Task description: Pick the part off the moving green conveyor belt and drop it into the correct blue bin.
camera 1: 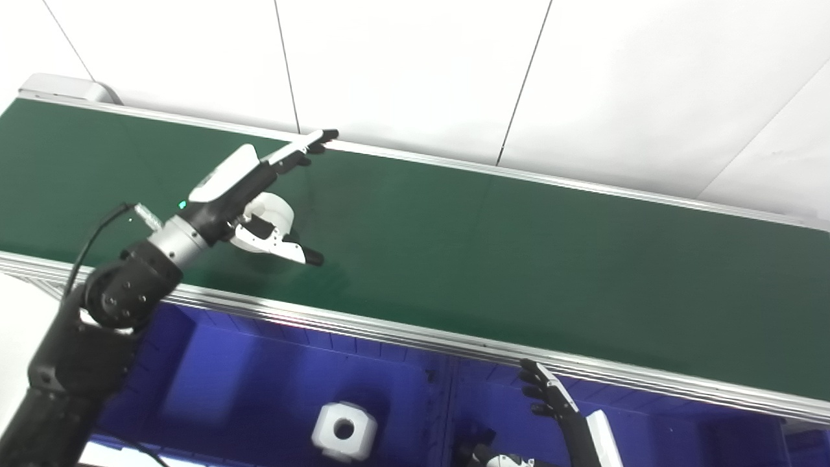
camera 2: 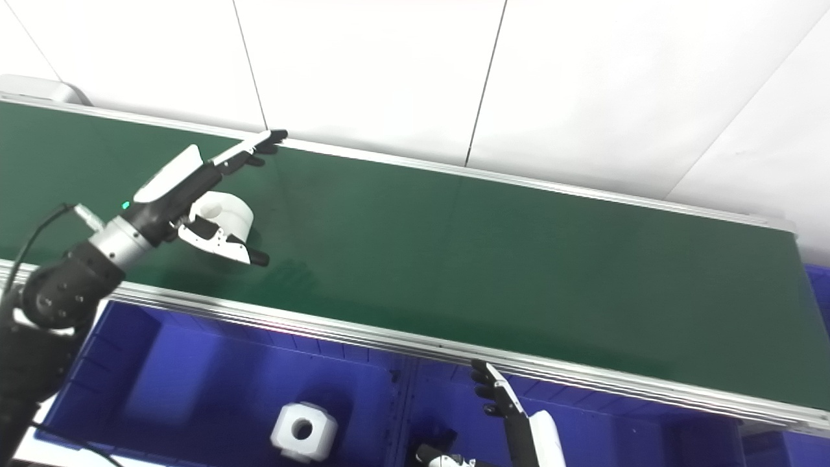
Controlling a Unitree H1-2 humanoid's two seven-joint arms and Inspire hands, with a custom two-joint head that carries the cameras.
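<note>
One hand matters here: the left hand (camera 1: 249,194) is spread over the belt (camera 1: 493,259), fingers (camera 1: 305,146) stretched toward the far rail and thumb low, with the white part (camera 1: 275,211) lying between them on the belt, not yet clasped. The right hand (camera 1: 551,395) waits well apart, fingers straight, at the near rail. Below sit the blue bins (camera 1: 214,383), one holding a white block (camera 1: 343,430)

Green conveyor belt (camera 1: 493,259) runs left to right, tilted across the view, with silver metal rails (camera 1: 415,334) along both long edges. One white cylindrical part (camera 2: 227,214) sits on the belt near its left end. Rest of belt surface bare, slight sheen.
</note>
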